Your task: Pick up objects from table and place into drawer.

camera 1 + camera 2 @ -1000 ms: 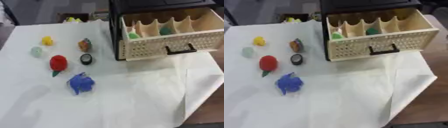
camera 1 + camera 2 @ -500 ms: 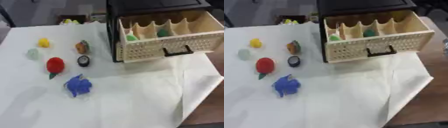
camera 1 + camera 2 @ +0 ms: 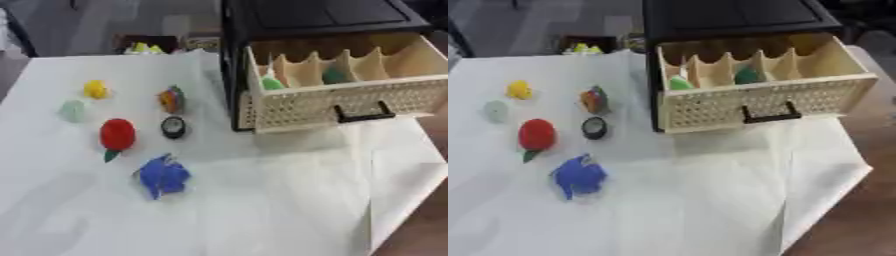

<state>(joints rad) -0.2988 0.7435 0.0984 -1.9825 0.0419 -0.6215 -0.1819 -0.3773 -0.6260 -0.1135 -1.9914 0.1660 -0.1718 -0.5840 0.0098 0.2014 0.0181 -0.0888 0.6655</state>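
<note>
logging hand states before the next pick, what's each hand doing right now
Left hand: not in view, so its state cannot be told.
Right hand: not in view either, so it cannot be told.

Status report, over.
Neither hand in view. Drawer open, two green items inside. Six objects on the cloth, blue one nearest. Nothing blocking.

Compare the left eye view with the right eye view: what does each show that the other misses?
Left eye only: slightly more white cloth left of the pale green object. Right eye only: the drawer's whole right end, with brown tabletop beyond. Both: the open drawer holding green things, plus the blue object, red object and yellow object. No hand shows.
</note>
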